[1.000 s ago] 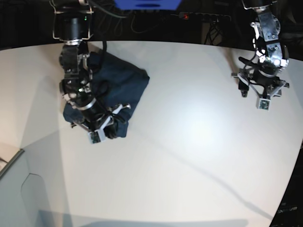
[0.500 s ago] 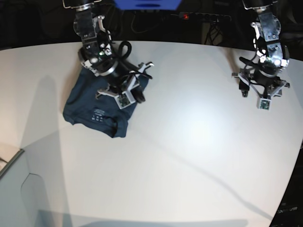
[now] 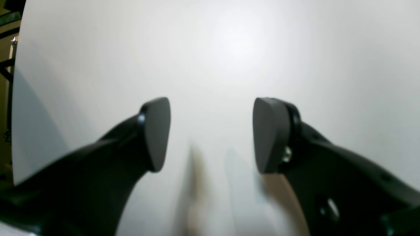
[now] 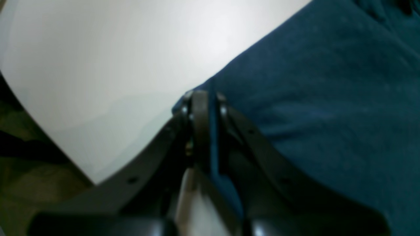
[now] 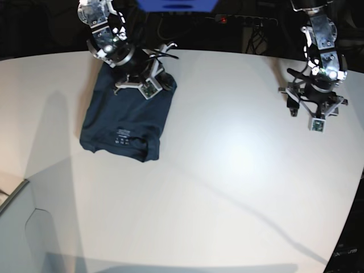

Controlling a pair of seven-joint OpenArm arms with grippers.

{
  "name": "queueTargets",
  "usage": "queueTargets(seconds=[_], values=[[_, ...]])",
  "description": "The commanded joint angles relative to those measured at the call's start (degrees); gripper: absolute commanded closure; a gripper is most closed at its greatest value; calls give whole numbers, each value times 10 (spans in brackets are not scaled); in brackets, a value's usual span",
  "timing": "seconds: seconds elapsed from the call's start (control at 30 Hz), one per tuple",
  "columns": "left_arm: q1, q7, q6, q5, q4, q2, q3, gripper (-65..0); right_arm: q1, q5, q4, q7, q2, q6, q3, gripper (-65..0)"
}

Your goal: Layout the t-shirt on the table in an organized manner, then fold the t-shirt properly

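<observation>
T-shirt [image 5: 128, 116], dark navy, lies in a wrinkled rough rectangle at upper left of the base view on the white tabletop [image 5: 227, 170]; pale neck label faces up near its lower edge. Right gripper [image 4: 205, 98], jaws pinched on a fold of the cloth at its upper right corner. Left gripper [image 3: 211, 134], jaws wide, nothing between, upper right over bare tabletop.

We see most of the table [image 5: 227, 187] lying bare, so a gripper could pass freely across its middle and near side. The t-shirt [image 5: 128, 116] takes up the far corner on the base view's left, with the right gripper [image 5: 162, 85] pinched on its far edge, and the left gripper [image 5: 315, 111], jaws apart, hangs over bare white surface near the opposite edge.
</observation>
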Motion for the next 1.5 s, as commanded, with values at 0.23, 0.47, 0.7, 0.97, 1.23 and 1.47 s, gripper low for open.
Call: queueTargets(seconds=[0.23, 0.47, 0.7, 0.97, 1.23, 1.47], values=[[12, -11, 4, -2, 13, 4, -2, -388, -40, 4, 40, 0, 28, 4, 1, -30], [29, -11, 4, -2, 14, 10, -2, -388, -65, 4, 67, 0, 34, 4, 12, -30], [42, -11, 4, -2, 15, 16, -3, -388, -75, 4, 67, 0, 34, 4, 47, -30], [51, -12, 4, -2, 15, 17, -3, -387, -89, 4, 79, 0, 34, 4, 51, -29], [57, -12, 4, -2, 15, 17, -3, -387, -120, 4, 185, 0, 33, 4, 51, -29], [87, -11, 3, -11, 65, 21, 2, -366, -155, 4, 258, -3, 25, 4, 99, -29]])
